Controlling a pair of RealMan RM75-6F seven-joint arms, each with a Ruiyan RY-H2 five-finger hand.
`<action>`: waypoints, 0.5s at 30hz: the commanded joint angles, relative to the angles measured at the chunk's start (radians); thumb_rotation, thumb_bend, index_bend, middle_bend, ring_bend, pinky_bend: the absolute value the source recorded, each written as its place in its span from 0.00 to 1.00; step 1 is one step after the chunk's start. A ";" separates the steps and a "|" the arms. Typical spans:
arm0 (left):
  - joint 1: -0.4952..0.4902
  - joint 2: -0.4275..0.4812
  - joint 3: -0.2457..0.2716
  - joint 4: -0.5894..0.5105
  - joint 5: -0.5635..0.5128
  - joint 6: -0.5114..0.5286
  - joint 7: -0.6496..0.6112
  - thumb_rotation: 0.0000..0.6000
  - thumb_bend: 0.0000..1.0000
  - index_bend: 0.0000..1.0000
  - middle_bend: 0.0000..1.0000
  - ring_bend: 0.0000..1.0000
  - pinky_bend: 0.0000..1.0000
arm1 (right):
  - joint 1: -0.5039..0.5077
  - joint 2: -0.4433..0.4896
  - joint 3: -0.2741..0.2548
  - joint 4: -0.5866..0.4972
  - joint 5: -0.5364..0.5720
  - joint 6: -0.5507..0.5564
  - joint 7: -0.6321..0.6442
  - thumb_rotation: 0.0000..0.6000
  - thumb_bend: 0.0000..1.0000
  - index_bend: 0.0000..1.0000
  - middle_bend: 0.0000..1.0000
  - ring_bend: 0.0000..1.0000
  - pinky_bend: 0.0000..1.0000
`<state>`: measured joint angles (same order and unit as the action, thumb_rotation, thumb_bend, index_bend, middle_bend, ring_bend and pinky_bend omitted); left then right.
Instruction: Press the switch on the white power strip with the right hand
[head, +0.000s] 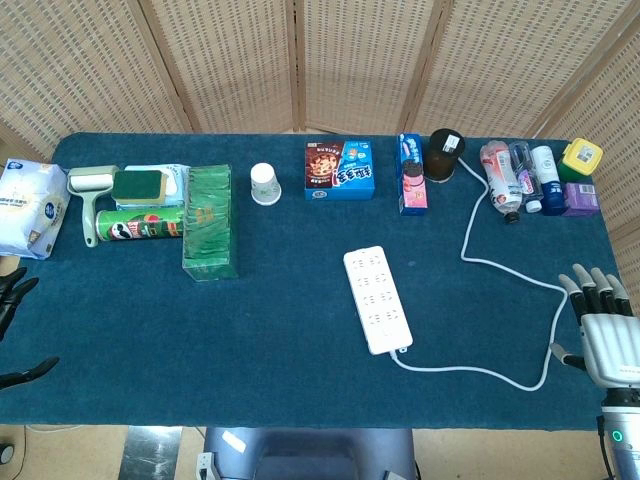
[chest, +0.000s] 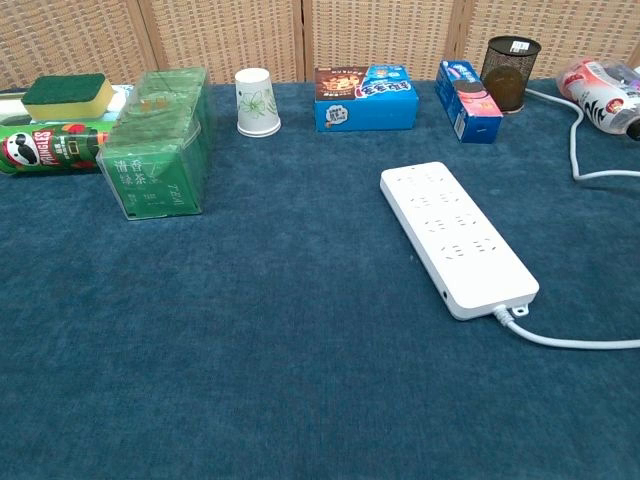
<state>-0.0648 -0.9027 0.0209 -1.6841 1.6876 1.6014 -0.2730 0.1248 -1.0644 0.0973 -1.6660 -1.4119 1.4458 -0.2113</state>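
White flat plastic power strip lay mid-counter on the blue-carpeted counter, one only, its white cable looping off rightward; switch not yet pressed. Right hand hovered well apart at the right edge, fingers spread, holding nothing. Left hand barely showed at the left edge, state unclear.

The white power strip lies flat and slightly angled on the blue desk, its cord trailing right.
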 joint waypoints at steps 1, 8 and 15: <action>0.000 -0.001 0.001 -0.002 0.001 -0.001 0.002 1.00 0.12 0.00 0.00 0.00 0.00 | 0.002 0.002 -0.001 0.004 0.001 -0.009 0.011 1.00 0.00 0.11 0.05 0.03 0.05; 0.008 -0.003 0.005 -0.003 0.006 0.010 0.007 1.00 0.12 0.00 0.00 0.00 0.00 | 0.016 0.006 -0.008 0.005 -0.024 -0.026 0.010 1.00 0.00 0.12 0.06 0.03 0.05; 0.016 -0.002 0.009 -0.004 0.018 0.026 0.010 1.00 0.12 0.00 0.00 0.00 0.00 | 0.055 0.020 -0.013 -0.046 -0.089 -0.059 0.006 1.00 0.03 0.25 0.25 0.25 0.21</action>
<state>-0.0496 -0.9048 0.0292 -1.6883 1.7045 1.6264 -0.2627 0.1696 -1.0493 0.0857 -1.6996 -1.4880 1.3965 -0.2036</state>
